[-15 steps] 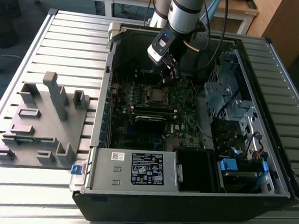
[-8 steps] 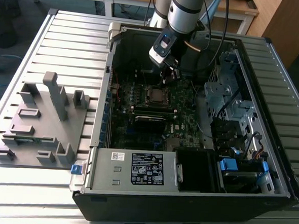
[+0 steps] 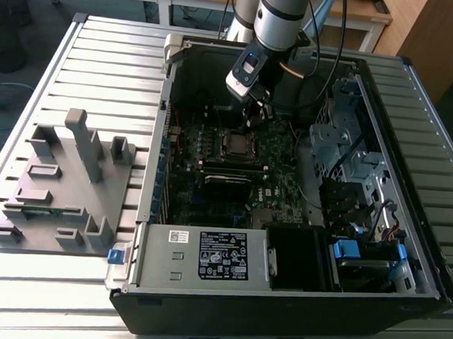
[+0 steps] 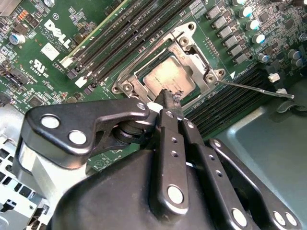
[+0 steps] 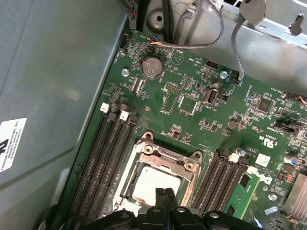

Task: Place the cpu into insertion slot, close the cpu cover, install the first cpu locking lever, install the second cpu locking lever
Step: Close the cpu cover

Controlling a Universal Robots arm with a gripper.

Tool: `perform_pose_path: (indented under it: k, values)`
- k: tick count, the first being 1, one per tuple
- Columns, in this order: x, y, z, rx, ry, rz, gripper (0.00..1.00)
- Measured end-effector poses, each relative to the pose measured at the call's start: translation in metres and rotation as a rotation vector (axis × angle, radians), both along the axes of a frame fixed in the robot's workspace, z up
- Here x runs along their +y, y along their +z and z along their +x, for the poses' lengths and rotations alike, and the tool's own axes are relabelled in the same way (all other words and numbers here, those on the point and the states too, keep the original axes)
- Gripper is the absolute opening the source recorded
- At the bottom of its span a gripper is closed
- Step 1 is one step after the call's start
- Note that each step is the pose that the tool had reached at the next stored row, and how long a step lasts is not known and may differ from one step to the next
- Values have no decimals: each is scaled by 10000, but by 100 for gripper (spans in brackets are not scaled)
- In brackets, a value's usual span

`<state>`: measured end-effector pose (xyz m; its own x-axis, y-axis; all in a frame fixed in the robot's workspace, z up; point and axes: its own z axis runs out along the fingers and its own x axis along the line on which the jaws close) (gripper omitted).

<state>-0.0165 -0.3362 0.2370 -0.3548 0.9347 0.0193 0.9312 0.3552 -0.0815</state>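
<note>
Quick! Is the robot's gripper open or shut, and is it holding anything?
Gripper: shut, nothing seen between its fingertips, which sit by the flat silver-grey square cpu.

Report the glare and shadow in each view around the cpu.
Exterior view: inside the case all lies in shadow, the cpu dim, the slatted table bright. First wrist view: the cpu's top glares near white. Second wrist view: softer sheen there; the dark gripper covers its near edge.
</note>
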Motion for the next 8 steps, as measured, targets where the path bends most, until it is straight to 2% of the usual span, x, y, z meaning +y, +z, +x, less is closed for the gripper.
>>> perform_pose_path:
  k: [4,8]
  values:
    - [0,-3,0,0,15,2,10]
    - [0,-9,0,0,381,1,10]
